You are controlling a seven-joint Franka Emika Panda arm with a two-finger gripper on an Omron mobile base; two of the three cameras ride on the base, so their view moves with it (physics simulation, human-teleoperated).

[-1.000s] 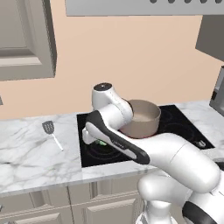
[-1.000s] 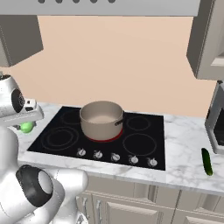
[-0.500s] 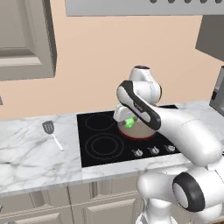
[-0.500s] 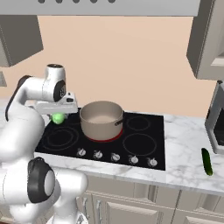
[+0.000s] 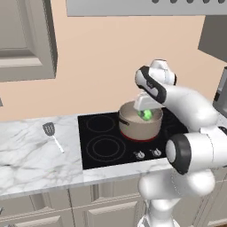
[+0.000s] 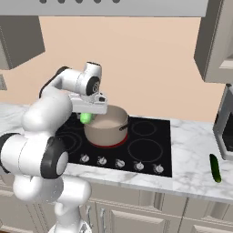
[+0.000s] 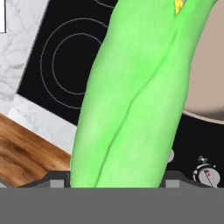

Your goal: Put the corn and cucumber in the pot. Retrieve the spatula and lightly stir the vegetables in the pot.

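My gripper (image 5: 146,113) is shut on the corn (image 5: 146,115), a bright green husked ear with a bit of yellow at its far tip. It hangs just above the beige pot (image 5: 140,127), which stands on the back middle of the black cooktop. From the right base view the corn (image 6: 85,118) sits over the pot's (image 6: 108,128) left rim. In the hand view the corn (image 7: 135,96) covers most of the picture, with the pot (image 7: 206,83) behind it. The dark green cucumber (image 6: 214,168) lies on the counter right of the stove. The spatula (image 5: 50,131) lies on the marble left of the stove.
The black cooktop (image 5: 104,146) has a row of knobs (image 6: 119,163) along its front edge. A range hood and wall cabinets hang overhead. A dark appliance (image 6: 225,132) stands at the far right of the counter, behind the cucumber.
The arm has swung from the left side of the cooktop over to the pot, carrying the corn with it. The pot, cucumber and spatula have stayed put.
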